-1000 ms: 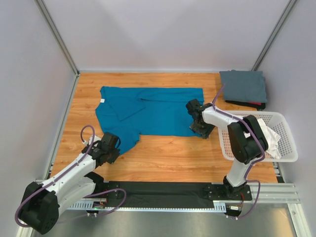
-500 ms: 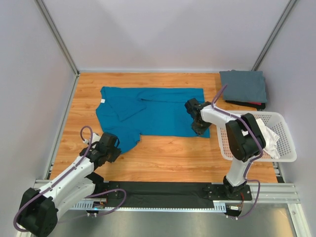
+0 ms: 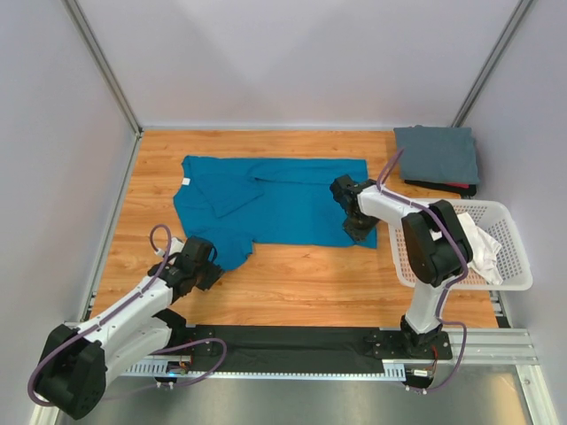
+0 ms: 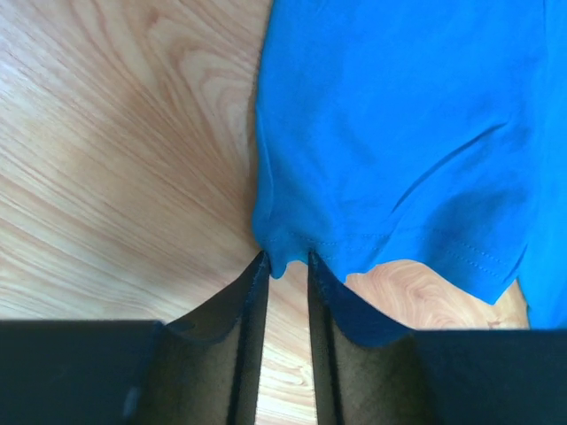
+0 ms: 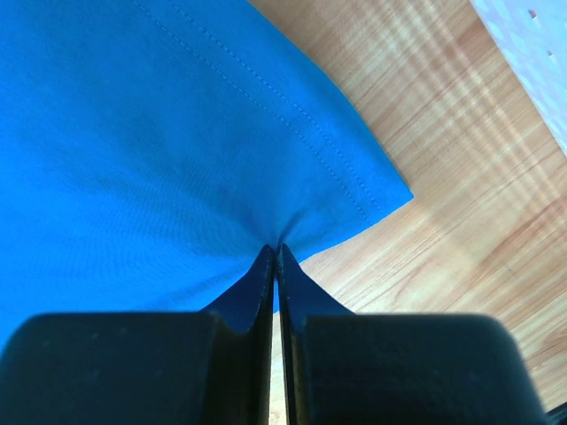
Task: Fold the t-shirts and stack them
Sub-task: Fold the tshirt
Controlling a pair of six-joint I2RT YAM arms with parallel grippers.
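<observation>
While the teal t-shirt [image 3: 275, 199] is lying spread across the table [image 3: 301, 274], the right gripper [image 5: 275, 248] is pinching cloth tight beside its near right corner, seemingly to fold it over; the left gripper [image 4: 285, 261] is standing narrowly parted at the near left hem, apparently gripping nothing.

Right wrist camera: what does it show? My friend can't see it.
The right gripper has its two black fingers pinched shut on the hem of a bright teal-blue t-shirt, near its corner, and the cloth puckers there. The shirt lies on a wooden table, with a bit of white basket at the top right.
</observation>
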